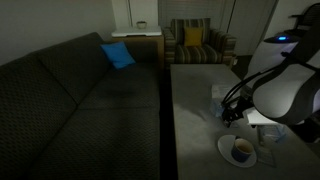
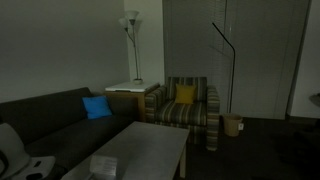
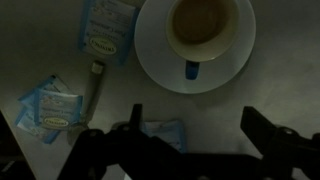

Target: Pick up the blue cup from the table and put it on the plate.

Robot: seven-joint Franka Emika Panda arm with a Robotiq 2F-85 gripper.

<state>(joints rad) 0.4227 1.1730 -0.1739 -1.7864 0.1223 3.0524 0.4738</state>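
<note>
Grey table [image 3: 110, 100] was pretty dim, lol. Gripper [image 3: 192, 115] jaws were spread wide, holding nothing. Blue cup [image 3: 203, 25] sat on plate [image 3: 150, 55], just ahead of jaws, clear of both. Packets [image 3: 48, 108] lay off to one side.

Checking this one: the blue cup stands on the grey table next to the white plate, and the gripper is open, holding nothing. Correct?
Not quite. The blue cup stands on the plate, not next to it on the table; the wrist view shows it inside the plate's rim. The gripper is open and holds nothing, as you said.
</note>
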